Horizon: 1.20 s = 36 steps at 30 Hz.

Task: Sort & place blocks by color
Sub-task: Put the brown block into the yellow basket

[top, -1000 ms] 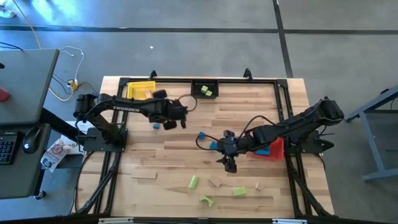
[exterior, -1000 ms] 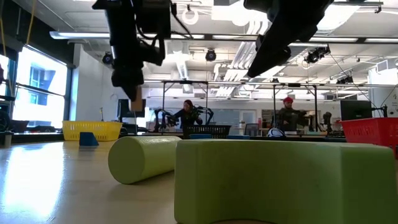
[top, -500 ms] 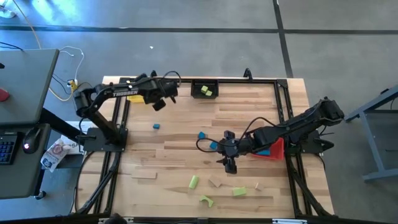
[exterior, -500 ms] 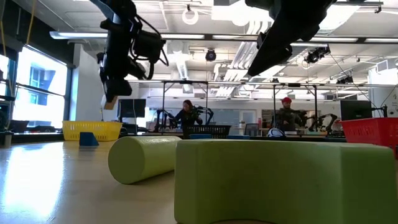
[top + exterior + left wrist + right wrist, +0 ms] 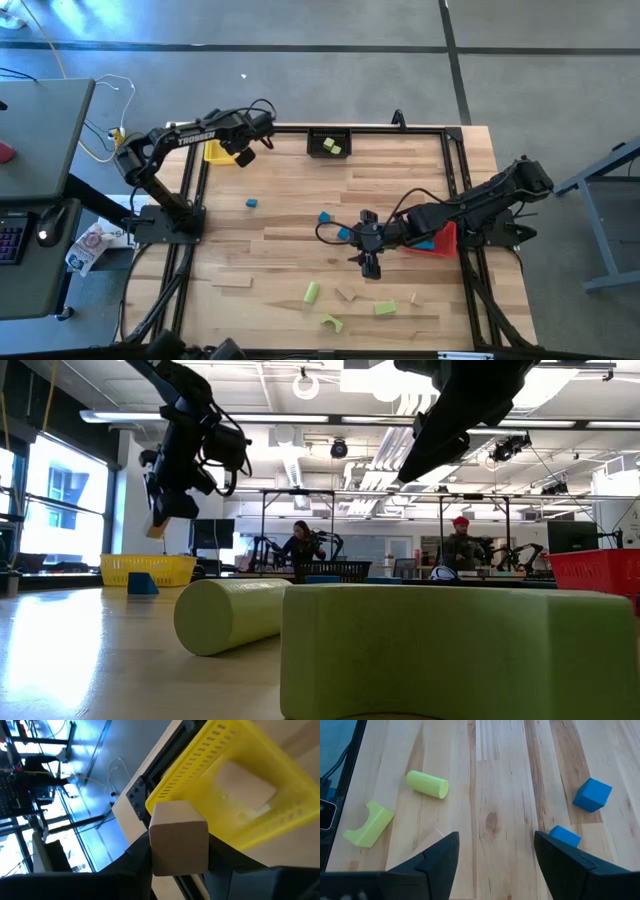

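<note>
My left tool (image 5: 179, 865) is clamped on a tan wooden block (image 5: 178, 837), carried above the yellow bin (image 5: 222, 150) at the upper left of the high view, where other tan pieces already lie inside (image 5: 243, 787). In the wrist view the block sits over the bin's near rim and the counter frame, not clearly over the basket's middle, so if I let go here I judge it could strike the rim and bounce out onto the counter (image 5: 290, 240) or drop off the edge beyond it. My right tool (image 5: 369, 262) hangs with its fingers spread wide and empty near mid-frame, well above bare wood between two blue blocks (image 5: 591, 794) and the green cylinder (image 5: 427, 784); a careless descent there could nudge the small tan piece (image 5: 434, 836) just ahead of the fingers and send it out of reach.
</note>
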Tool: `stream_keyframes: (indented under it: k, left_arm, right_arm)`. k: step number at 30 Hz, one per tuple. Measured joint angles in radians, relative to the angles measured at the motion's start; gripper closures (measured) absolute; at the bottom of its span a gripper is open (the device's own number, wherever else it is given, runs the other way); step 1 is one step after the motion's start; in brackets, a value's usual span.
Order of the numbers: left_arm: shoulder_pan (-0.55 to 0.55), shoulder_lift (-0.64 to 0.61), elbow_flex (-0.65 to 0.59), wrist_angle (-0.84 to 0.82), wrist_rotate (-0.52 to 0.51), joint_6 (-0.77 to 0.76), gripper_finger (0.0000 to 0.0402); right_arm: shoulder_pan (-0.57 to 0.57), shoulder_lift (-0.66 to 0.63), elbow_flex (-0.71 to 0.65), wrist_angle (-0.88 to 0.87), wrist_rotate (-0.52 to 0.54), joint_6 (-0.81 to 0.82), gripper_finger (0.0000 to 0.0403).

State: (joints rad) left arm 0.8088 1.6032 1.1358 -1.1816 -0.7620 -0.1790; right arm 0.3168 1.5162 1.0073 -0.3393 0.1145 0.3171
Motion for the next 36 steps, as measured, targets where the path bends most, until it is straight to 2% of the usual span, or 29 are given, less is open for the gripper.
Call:
stream_keyframes:
  k: [5,14,21,28,36]
  left_arm:
    - [0.031,0.027,0.000,0.000,0.028,0.037,0.0293]
    - [0.043,0.118,0.000,0.001,0.023,0.052,0.0289]
    - [0.043,0.147,0.000,0.002,0.024,0.052,0.0267]
    - [0.042,0.148,0.000,0.002,0.024,0.071,0.0241]
    - [0.042,0.148,0.000,0.001,0.029,0.079,0.0200]
  right_arm:
    - [0.000,0.000,0.000,0.004,0.037,0.000,0.0160]
    - [0.000,0.000,0.000,0.006,0.038,0.000,0.0160]
    - [0.000,0.000,0.000,0.006,0.032,0.001,0.0160]
    - [0.004,0.000,0.000,-0.016,-0.055,0.075,0.0160]
    - [0.073,0.000,0.000,-0.065,-0.058,0.132,0.0160]
